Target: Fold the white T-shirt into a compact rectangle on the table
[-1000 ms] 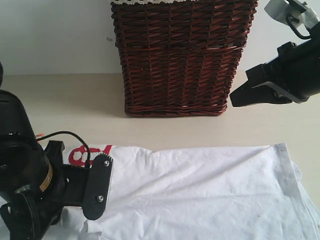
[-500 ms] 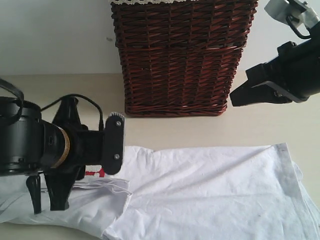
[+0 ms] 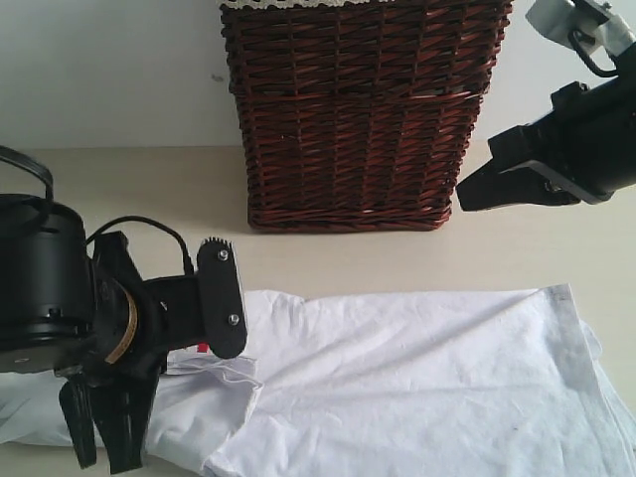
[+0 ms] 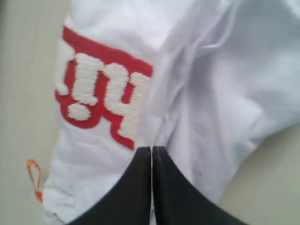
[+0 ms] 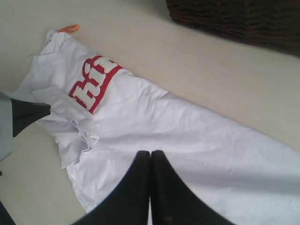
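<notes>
A dark wicker basket (image 3: 363, 114) (pale trim on top) stands before a pale wall (image 3: 109, 70).

The T-shirt (image 3: 417, 378) is white, its white letters (image 4: 93, 93) edged red, its tag (image 5: 69, 28) orange. The woven basket (image 3: 363, 119) is reddish-brown, the table (image 3: 149, 189) beige

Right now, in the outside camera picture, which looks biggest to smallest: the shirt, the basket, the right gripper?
1. Shirt, widest, though partly cut off and covered.
2. Basket, close behind; its top is cut off.
3. Right gripper, clearly smallest.
</notes>
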Motion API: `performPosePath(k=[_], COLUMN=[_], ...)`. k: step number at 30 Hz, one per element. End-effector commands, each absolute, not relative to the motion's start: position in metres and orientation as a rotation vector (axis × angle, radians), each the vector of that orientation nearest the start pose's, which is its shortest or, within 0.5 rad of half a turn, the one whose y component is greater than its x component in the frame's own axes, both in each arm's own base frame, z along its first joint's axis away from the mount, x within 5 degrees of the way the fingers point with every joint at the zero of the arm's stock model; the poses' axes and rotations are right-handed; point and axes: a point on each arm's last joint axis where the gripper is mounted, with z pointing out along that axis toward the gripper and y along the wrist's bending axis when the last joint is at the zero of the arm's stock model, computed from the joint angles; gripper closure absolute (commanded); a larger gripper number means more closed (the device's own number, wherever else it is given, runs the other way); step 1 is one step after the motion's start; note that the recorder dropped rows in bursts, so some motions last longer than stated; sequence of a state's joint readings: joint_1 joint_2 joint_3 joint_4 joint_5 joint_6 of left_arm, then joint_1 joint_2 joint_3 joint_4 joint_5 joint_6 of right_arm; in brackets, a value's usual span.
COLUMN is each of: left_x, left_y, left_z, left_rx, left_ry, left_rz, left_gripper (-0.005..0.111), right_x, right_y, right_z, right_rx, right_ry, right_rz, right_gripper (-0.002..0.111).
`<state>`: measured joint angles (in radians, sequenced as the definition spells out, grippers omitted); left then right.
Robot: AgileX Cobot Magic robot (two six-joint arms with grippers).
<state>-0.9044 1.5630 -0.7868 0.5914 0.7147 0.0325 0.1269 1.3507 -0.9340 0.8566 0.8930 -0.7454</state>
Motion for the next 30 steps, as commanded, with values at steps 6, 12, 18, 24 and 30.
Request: performPosePath(k=[6, 12, 18, 24, 30], left_x=[0.183, 0.199, 0.226, 0.239, 0.244], left_y=[-0.197, -0.195, -0.184, -0.179, -0.174], left_z=[0.17, 0.147, 0.153, 0.156, 0.157], left_rx=[1.857, 1.868, 1.72, 1.649, 1.594], left_ry=[2.19, 2.207, 2.213, 2.217, 2.231], left_rz=[0.302, 0.325, 0.438, 0.42, 0.413], left_gripper=[0.107, 0.107, 0.107, 0.107, 0.107], right_x=[0.25, 0.25, 0.25, 0.25, 0.25], right_y=[0.087, 0.087, 0.087, 0.088, 0.088], right_z=[0.289, 0.289, 0.289, 0.29, 0.29], right_rx=[-0.544, -0.544, -0.539, -0.529, -0.529], right_ry=[2.404, 2.404, 2.402, 2.398, 2.398], right_rz=[0.807, 0.807, 0.814, 0.826, 0.826], right_gripper=[0.108, 0.108, 0.108, 0.108, 0.108])
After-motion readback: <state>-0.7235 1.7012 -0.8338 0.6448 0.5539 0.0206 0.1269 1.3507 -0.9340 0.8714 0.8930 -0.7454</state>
